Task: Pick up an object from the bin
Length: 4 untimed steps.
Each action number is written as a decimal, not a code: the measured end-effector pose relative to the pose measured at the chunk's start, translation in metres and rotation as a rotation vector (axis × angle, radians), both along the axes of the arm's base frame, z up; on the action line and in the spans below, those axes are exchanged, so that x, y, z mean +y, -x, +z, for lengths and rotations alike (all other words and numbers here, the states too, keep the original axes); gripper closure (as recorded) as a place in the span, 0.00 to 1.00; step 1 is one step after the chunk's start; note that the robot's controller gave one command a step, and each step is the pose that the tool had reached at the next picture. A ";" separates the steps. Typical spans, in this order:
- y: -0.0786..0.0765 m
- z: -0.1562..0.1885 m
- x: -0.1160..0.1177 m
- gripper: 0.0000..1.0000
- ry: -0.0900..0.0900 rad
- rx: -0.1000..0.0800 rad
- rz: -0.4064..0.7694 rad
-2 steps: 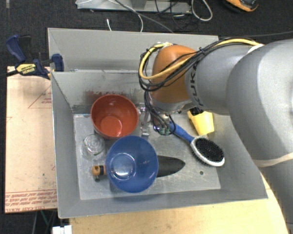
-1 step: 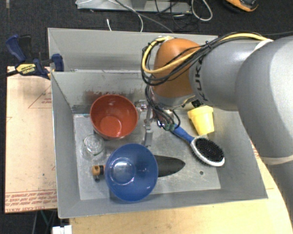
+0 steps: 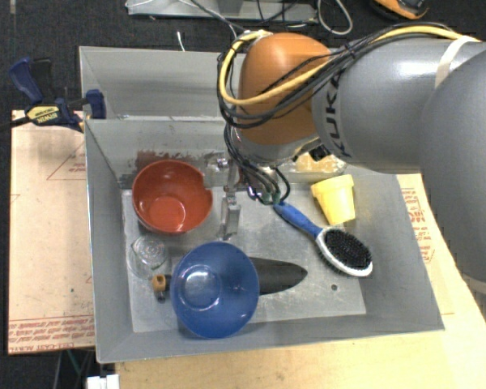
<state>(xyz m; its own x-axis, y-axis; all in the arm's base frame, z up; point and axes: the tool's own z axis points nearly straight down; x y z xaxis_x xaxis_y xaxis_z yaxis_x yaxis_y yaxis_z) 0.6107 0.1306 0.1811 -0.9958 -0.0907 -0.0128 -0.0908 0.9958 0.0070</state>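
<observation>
Red bowl (image 3: 172, 197), at the bin's (image 3: 109, 245) left, sits just beside the gripper (image 3: 228, 224), open or clenched I can't tell, so a drop here might clip its rim and skid it.

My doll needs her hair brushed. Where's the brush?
The blue-handled brush lies on the right side of the bin, just below the yellow cup and right of the blue bowl.

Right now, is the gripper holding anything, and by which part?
Nothing visibly held: the gripper hangs beside the orange bowl, above the blue bowl.
</observation>
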 end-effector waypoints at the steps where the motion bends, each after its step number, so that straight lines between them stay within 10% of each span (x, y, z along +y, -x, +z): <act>1: -0.003 -0.066 -0.021 0.00 0.006 0.002 0.141; 2: 0.020 -0.069 0.022 0.00 -0.001 -0.002 0.110; 3: -0.007 -0.113 -0.024 0.00 0.006 0.000 0.155; 4: 0.081 -0.108 0.011 1.00 0.001 -0.018 0.273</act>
